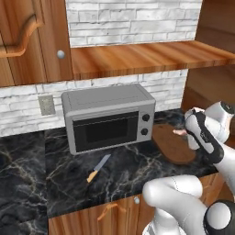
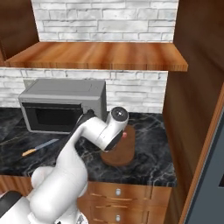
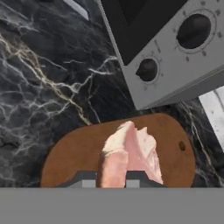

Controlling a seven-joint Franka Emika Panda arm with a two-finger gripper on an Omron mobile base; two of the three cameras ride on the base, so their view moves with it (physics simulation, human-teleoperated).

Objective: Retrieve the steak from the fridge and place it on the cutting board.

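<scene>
My gripper (image 3: 111, 180) is shut on the steak (image 3: 131, 148), a pink-and-pale raw slab that sticks out beyond the fingertips. Below it lies the oval reddish-brown cutting board (image 3: 74, 151) on the black marbled counter. From the left base view the steak (image 1: 178, 132) pokes out of the hand over the board (image 1: 172, 147), to the right of the microwave. In the right base view the arm covers most of the hand, and a bit of steak (image 2: 125, 134) shows above the board (image 2: 120, 154). The slate-blue fridge (image 2: 214, 183) door edge is at the lower right.
The grey microwave (image 1: 108, 117) stands just left of the board, with its knobs (image 3: 146, 69) close to the hand. A knife (image 1: 98, 167) with an orange handle lies on the counter in front of the microwave. A wooden shelf (image 1: 147, 57) hangs overhead and a wooden panel (image 2: 188, 100) rises on the right.
</scene>
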